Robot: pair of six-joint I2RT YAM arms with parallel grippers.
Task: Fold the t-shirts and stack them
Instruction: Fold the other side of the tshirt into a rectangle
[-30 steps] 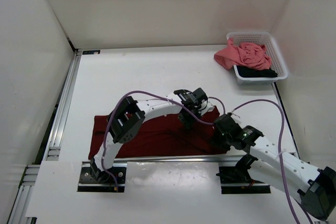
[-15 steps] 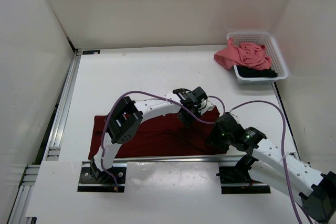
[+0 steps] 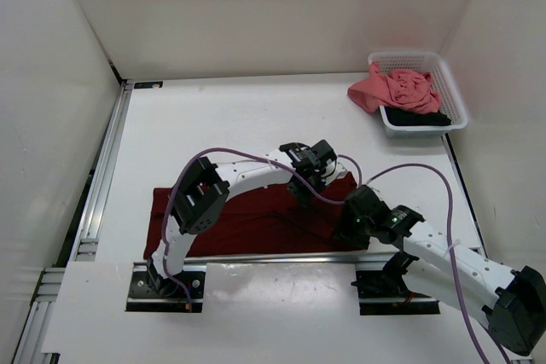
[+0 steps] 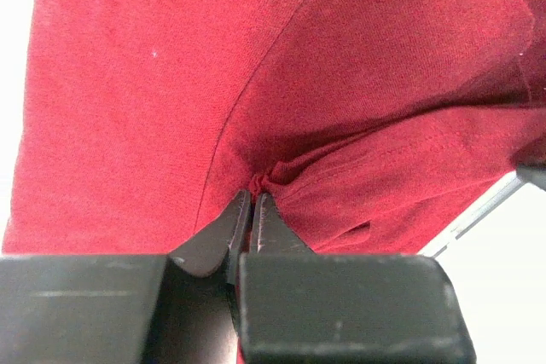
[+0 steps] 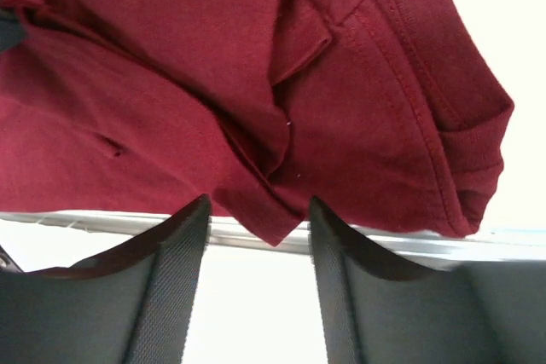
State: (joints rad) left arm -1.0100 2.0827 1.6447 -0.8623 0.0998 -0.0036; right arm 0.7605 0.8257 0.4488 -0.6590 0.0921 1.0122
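The dark maroon t-shirt (image 3: 247, 219) lies spread along the table's near edge, bunched at its right end. My left gripper (image 3: 303, 193) is shut on a pinched ridge of the maroon cloth (image 4: 153, 83), its tips pressed together (image 4: 254, 195). My right gripper (image 3: 348, 232) sits at the shirt's right near corner, open (image 5: 258, 206); a folded corner of the maroon shirt (image 5: 264, 210) hangs between the fingers (image 5: 175, 253) without touching them. The salmon pink t-shirt (image 3: 392, 89) spills over the basket's left rim, with the black t-shirt (image 3: 418, 118) under it.
The white mesh basket (image 3: 454, 95) stands at the back right by the side wall. A metal rail (image 3: 281, 255) runs along the near table edge under the shirt's hem, and another rail (image 3: 107, 168) lines the left side. White walls enclose the table.
My right gripper's jaws have spread wider and the wrist has shifted slightly left along the shirt's near edge. The left gripper has stayed shut on the cloth, hardly moving.
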